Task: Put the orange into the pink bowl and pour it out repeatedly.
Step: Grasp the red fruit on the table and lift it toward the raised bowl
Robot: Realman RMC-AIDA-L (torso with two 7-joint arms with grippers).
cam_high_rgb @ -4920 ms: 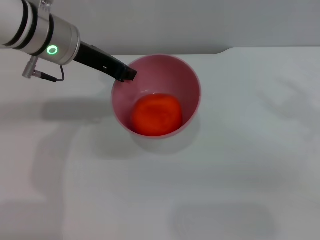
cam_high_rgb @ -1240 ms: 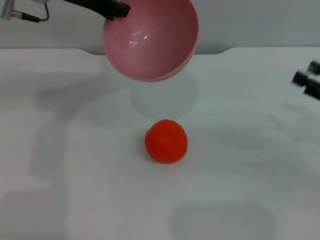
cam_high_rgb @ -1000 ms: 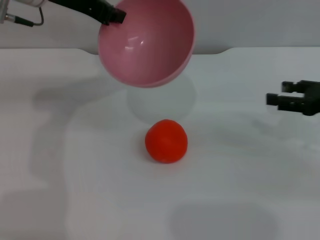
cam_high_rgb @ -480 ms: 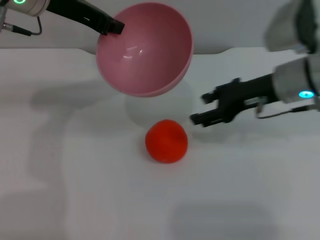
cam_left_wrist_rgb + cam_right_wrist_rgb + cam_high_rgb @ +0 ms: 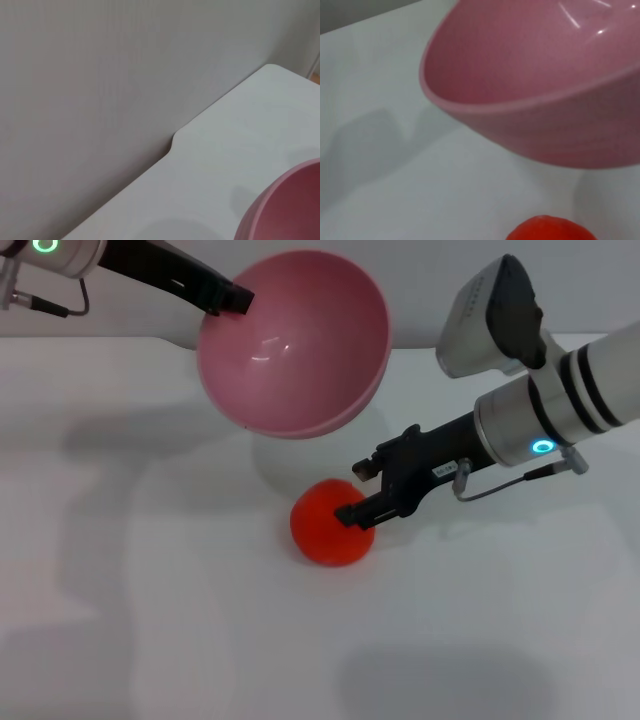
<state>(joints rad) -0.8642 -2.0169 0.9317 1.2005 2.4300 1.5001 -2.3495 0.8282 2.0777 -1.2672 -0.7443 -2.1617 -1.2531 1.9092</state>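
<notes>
- The orange (image 5: 330, 536) is a bright orange-red, roundish ball lying on the white desk (image 5: 150, 620), just in front of and below the bowl (image 5: 293, 340); the right wrist view shows only its top (image 5: 551, 228).
- The bowl is deep, glossy pink and plain, with a thin rim. It is lifted off the desk and tilted, its mouth turned toward the camera. Nothing is in it.
- The left pincer (image 5: 236, 300) grips the bowl's rim on its far left side, pinching the wall.
- The right pincer (image 5: 358, 492) reaches in from the right with its fingers spread. The lower fingertip (image 5: 348, 514) lies at the orange's upper right side; the upper one sits clear of the fruit, under the bowl's lower edge.
- The desk's back edge runs along a grey wall (image 5: 100, 75), with a step-shaped notch (image 5: 172, 142) in it.
- Bare desk lies to the left, in front and to the right of the orange.
</notes>
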